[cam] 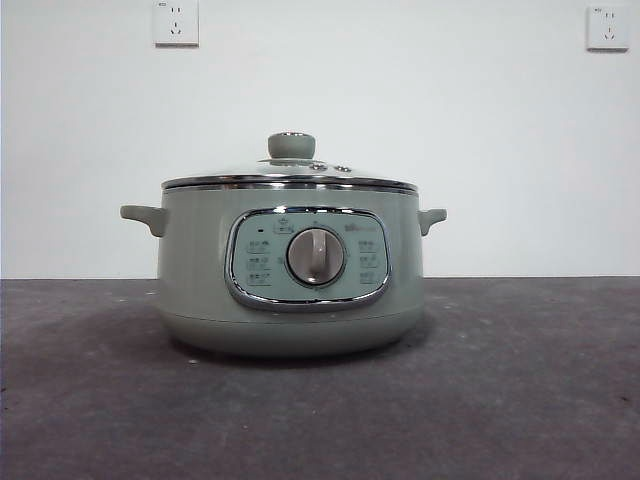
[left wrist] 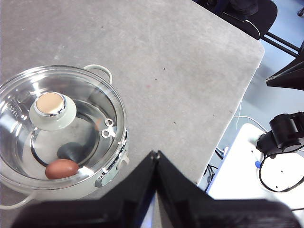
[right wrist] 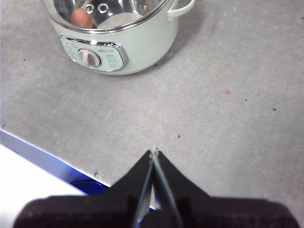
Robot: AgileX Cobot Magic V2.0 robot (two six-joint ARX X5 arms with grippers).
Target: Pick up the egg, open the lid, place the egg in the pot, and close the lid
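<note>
Resting inside the pot (cam: 290, 270), the egg (left wrist: 61, 168) can be seen through the glass lid (left wrist: 61, 126), which is set flat on the rim, so the job looks done. Both the left gripper (left wrist: 156, 154) and right gripper (right wrist: 154, 151) are pressed closed, empty, held high and well away from the pot.

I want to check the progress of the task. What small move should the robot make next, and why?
Probably none beyond keeping both arms back: the task looks done. The egg lies inside the pot, seen through the glass, and the lid sits closed on the rim. The left gripper and right gripper are shut, empty and apart from the pot.
</note>
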